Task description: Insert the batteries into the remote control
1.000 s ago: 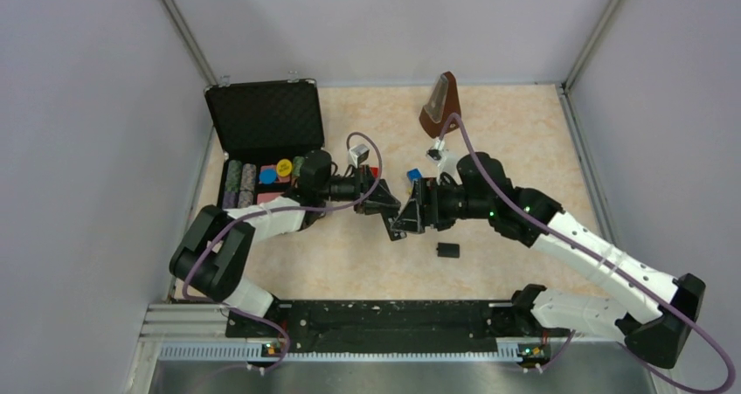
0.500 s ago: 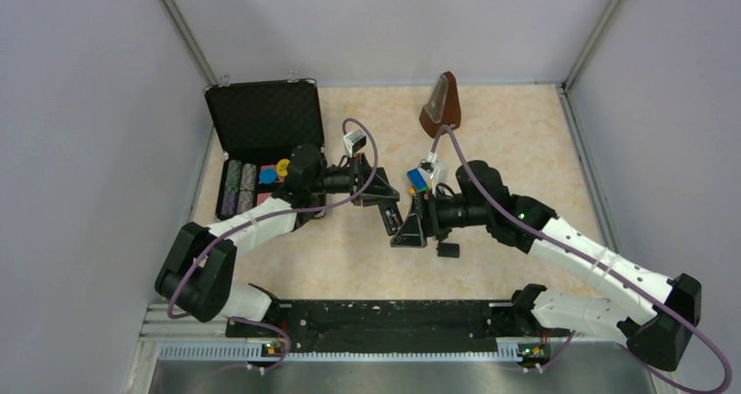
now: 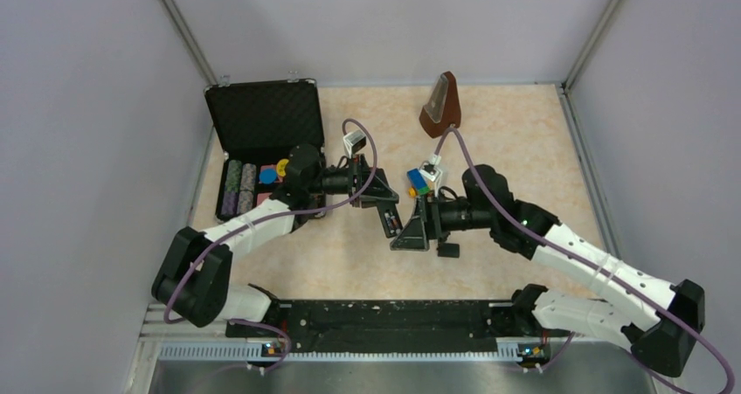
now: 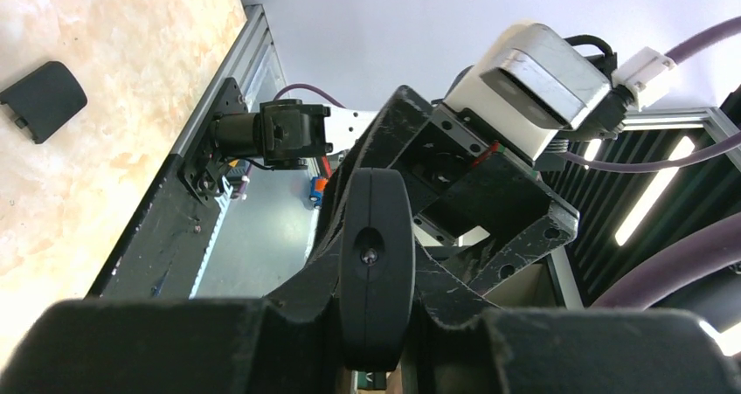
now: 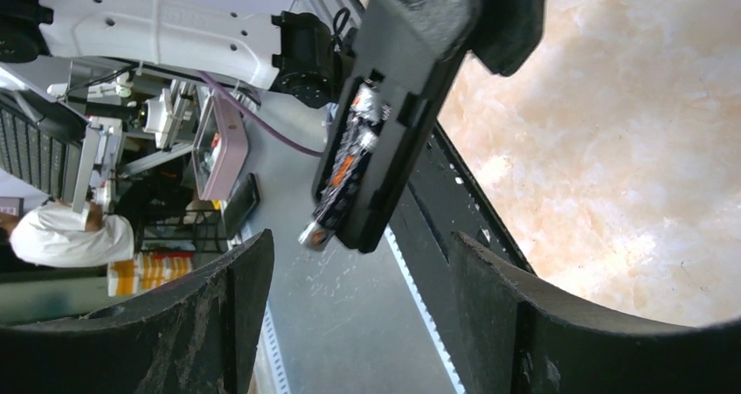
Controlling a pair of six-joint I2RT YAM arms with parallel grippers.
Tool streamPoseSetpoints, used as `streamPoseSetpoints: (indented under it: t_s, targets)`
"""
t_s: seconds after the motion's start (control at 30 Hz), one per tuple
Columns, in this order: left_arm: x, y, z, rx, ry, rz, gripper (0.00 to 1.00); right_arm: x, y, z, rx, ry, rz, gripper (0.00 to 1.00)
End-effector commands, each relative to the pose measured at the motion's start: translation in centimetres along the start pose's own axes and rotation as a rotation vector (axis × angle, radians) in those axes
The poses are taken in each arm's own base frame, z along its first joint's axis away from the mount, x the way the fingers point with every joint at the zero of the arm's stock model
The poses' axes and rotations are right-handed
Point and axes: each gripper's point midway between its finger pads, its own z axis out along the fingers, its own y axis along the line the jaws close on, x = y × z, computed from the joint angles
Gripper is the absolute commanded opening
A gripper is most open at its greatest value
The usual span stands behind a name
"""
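The remote control (image 5: 371, 141), a slim black bar, hangs in the air at the centre of the overhead view, above the table (image 3: 524, 149). In the right wrist view it runs slantwise from the top centre of the frame down toward the middle, with its back compartment uncovered. The batteries (image 5: 342, 171) lie in that compartment, dark with an orange mark and silvery ends. One silvery tip shows at the remote's lower end. It is unclear whether they are fully seated.

The left gripper (image 3: 380, 200) is clamped on the remote. In the left wrist view the bar appears end-on, pinched between two dark fingers (image 4: 201, 342) at the bottom of the frame.

The right gripper (image 5: 358, 272) faces the remote's lower end. Its two fingers (image 5: 223, 324) are spread wide apart at the bottom of its own view and hold nothing.

A small black cover piece (image 3: 448, 250) lies on the table just right of the right gripper in the overhead view. A colourful toy-brick piece (image 3: 418, 181) sits just above the two grippers.

At upper left, an open black case (image 3: 265, 119) holds rows of chips (image 3: 238, 184). A brown pyramid-shaped object (image 3: 439, 106) stands at top centre.
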Motion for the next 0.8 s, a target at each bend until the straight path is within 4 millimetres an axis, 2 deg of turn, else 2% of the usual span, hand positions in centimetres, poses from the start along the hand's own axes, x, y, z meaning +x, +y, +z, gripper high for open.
streamPoseSetpoints:
  t_s: [0.0,0.17,0.43,0.77]
  targets:
    - [0.5,-2.3,-0.2,0.045,0.020,0.095,0.00,-1.5,2.0,-2.1,-0.040,-0.073,-0.143,0.71]
    - [0.7,-2.8,-0.3,0.052,0.026,0.107,0.00,-2.0,1.5,-2.5,0.002,-0.100,-0.178,0.68]
    - [0.8,-2.5,-0.4,0.039,0.022,0.112,0.00,-3.3,1.3,-2.0,0.019,-0.148,-0.152,0.54]
    - [0.9,-2.6,-0.4,0.037,0.021,0.118,0.00,-3.6,1.5,-1.6,-0.002,-0.164,-0.132,0.53]
